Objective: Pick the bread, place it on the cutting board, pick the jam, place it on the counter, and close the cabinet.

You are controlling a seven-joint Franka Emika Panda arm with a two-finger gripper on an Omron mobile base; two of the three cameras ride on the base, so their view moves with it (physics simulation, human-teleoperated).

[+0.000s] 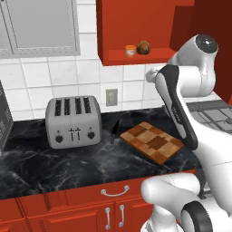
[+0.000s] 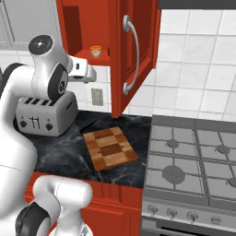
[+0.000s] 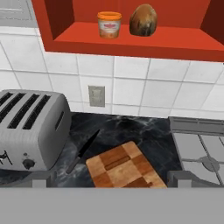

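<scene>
The bread [image 3: 143, 20] sits on the open shelf of the cabinet [image 1: 136, 27], just to one side of the jam [image 3: 109, 24] and apart from it; both are well above the cutting board [image 1: 152, 141], which lies flat on the desk [image 1: 54, 167]. Taking the cutting board as the mark: the toaster [image 1: 73, 121] stands well off to its far side from the stove [image 2: 193, 161], a dark knife [image 3: 83, 151] lies just beside its edge toward the toaster, and the cabinet door [image 2: 133, 50] hangs open above it.

The bread looks like a small rounded loaf, probably light and a little yielding, with a curved surface that could roll or slip. A grip across its widest middle, fingers on opposite sides, seems safest. The jam jar is likely stiff and smooth; its straight wall below the bright orange rim is the place to hold.

The hand [image 2: 87, 73] is raised near the shelf, and its fingers are far apart, so it stands wide open. The cabinet's top is cut off, and the jar's label is a blur
</scene>
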